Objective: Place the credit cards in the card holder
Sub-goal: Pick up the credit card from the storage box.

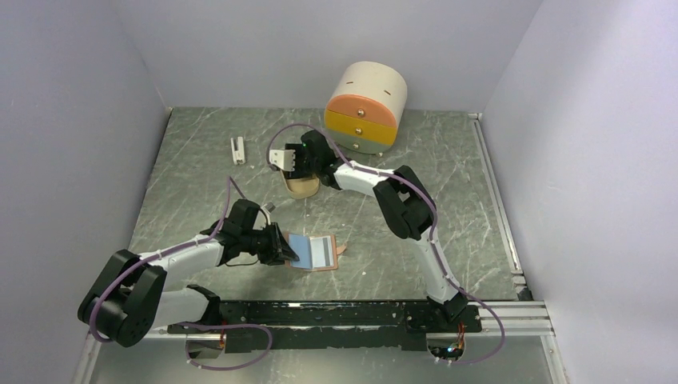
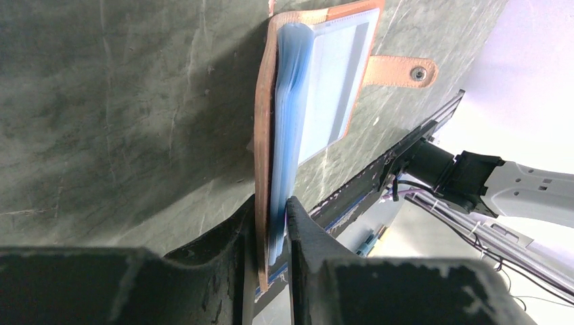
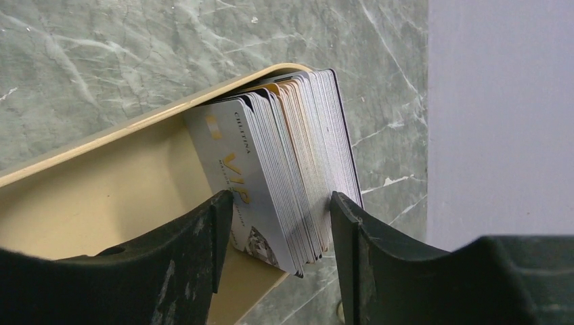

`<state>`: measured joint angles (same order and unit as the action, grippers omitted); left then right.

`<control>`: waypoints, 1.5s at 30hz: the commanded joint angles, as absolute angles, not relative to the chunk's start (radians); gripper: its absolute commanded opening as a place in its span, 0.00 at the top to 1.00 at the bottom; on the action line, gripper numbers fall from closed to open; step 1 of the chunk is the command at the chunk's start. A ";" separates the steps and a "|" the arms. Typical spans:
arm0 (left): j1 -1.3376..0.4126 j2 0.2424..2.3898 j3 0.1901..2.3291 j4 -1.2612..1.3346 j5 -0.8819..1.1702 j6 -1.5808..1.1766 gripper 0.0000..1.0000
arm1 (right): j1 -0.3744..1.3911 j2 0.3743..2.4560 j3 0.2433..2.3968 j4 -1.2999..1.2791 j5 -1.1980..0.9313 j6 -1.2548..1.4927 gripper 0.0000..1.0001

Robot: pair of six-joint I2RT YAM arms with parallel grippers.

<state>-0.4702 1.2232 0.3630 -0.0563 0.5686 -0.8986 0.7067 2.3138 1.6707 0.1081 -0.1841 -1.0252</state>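
The credit cards (image 3: 284, 169) are standing on edge as one thick pack, leaning against the end wall of the beige oval tray (image 3: 101, 196). The right gripper (image 3: 281, 203) is hovering over that end of the tray with its jaws spread wide, one finger on each side of the pack; from where I'm looking I cannot tell whether either pad is actually touching plastic. The cards look thin, stiff, light and glossy, so I'm guessing they will slide against each other easily, and a squeeze across the whole pack would likely lift many at once or fan them out. Taking one or two by the exposed top edge, pinching across the flat faces, seems the safer hold. The card holder (image 2: 325, 88) is lying on the marble-patterned table (image 1: 200, 192), on the side of the tray nearer the arm bases. It is open, with the gripped cover raised off the table, and its snap tab (image 2: 403, 70) is sticking out on the side away from the left gripper (image 2: 271, 217). That gripper's jaws are pressed together on the holder's near edge, pinching the salmon cover and the bluish clear pockets (image 2: 288, 142) together. The holder looks soft and floppy and the pockets slick, so I'd say it needs this steadying grip while a stiff card is being slid in.
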 commanded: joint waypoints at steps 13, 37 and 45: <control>-0.466 1.233 0.351 -0.015 0.588 -0.916 0.75 | 0.677 2.295 1.695 0.154 -0.196 -1.002 0.54; -0.466 1.231 0.335 0.001 0.590 -0.925 0.75 | 0.667 2.262 1.682 0.120 -0.227 -1.000 0.58; -0.466 1.241 0.337 0.009 0.592 -0.924 0.75 | 0.656 2.257 1.692 0.119 -0.231 -0.995 0.62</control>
